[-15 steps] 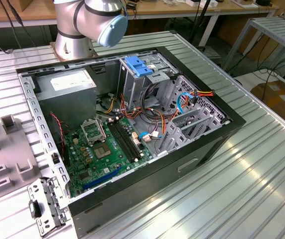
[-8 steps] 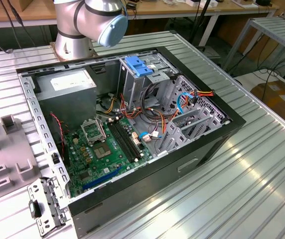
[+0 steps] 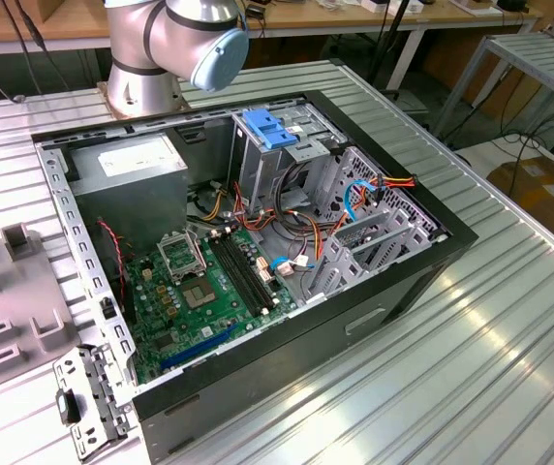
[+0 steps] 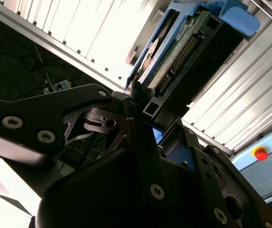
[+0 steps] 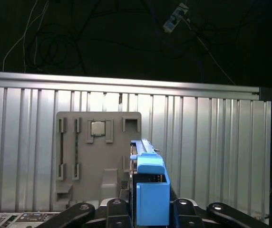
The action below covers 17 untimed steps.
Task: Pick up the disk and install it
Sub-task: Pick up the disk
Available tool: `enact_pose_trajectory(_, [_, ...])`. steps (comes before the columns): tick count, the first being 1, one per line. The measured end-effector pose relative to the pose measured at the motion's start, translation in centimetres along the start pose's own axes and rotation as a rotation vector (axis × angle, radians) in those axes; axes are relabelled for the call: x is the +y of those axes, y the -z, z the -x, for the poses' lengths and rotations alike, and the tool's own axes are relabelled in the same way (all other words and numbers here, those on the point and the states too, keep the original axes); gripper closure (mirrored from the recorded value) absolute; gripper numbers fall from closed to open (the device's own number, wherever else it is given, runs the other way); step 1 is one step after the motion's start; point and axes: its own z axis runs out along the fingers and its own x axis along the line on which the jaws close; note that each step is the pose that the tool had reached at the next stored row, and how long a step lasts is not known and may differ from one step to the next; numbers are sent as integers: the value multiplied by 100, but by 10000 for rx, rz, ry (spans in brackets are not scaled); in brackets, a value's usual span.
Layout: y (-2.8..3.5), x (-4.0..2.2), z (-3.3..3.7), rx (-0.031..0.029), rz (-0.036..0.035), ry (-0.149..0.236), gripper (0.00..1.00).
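Observation:
The disk [image 5: 151, 185] stands on edge in its light-blue carrier frame, held between the dark fingers of my gripper [image 5: 150, 205] in the first wrist view. In the second wrist view the disk [image 4: 179, 52] shows its dark body, connector row and blue frame, with my gripper [image 4: 140, 102] shut on its near end. It is lifted above the ribbed metal table [image 5: 207, 142], in front of a grey fixture plate [image 5: 98, 152].
The exterior view shows an open computer case [image 3: 432, 242] with a green motherboard [image 3: 209, 291], a power supply [image 3: 132, 165], and a drive cage topped by a blue latch piece [image 3: 270, 129]. The arm's base [image 3: 151, 58] stands behind it. A loose metal bracket [image 3: 88, 402] lies at the front left.

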Motion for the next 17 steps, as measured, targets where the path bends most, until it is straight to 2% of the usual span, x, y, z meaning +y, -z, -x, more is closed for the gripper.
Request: enact_pose_trajectory(17, [9, -183, -61, 0, 0, 0, 63])
